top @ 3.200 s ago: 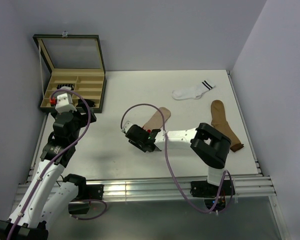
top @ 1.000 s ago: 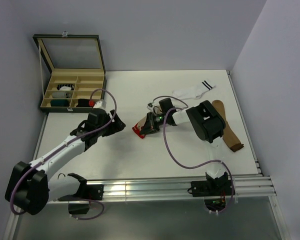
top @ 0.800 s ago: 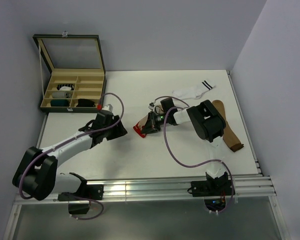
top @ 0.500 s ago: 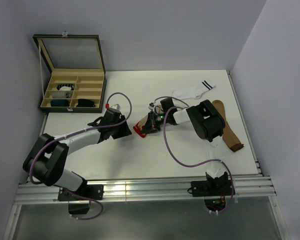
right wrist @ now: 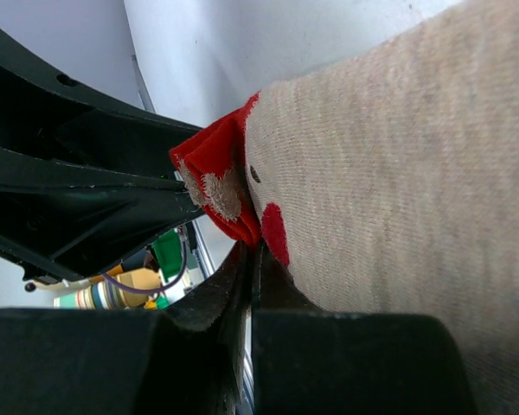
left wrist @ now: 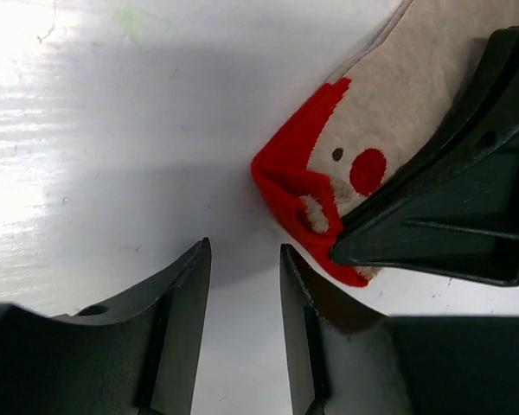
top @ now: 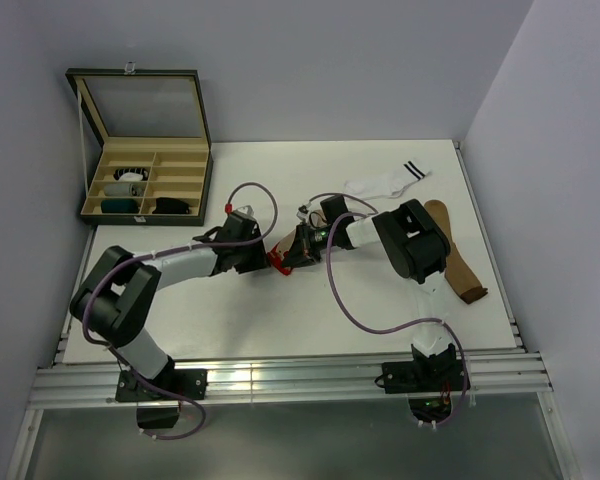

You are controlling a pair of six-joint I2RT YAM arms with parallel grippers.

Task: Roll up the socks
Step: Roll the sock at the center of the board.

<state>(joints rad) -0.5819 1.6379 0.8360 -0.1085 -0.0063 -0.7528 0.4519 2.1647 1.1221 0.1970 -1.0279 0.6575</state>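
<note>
- Pinching the red cuff of the beige sock [left wrist: 402, 95], the right gripper [right wrist: 249, 281] has its fingers pressed together on the fabric.
- The left gripper [left wrist: 242, 259] is a little open with nothing between its fingers; its tips stand just beside the cuff.
- The sock lies near the middle of the table [top: 240, 320].

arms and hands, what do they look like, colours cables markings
Both arms have white links between bulky black joints. The left arm and right arm each trail a looping purple cable. The left hand has two flat, curved black fingers; the right hand is black too. A small red mark sits by the left wrist.
</note>
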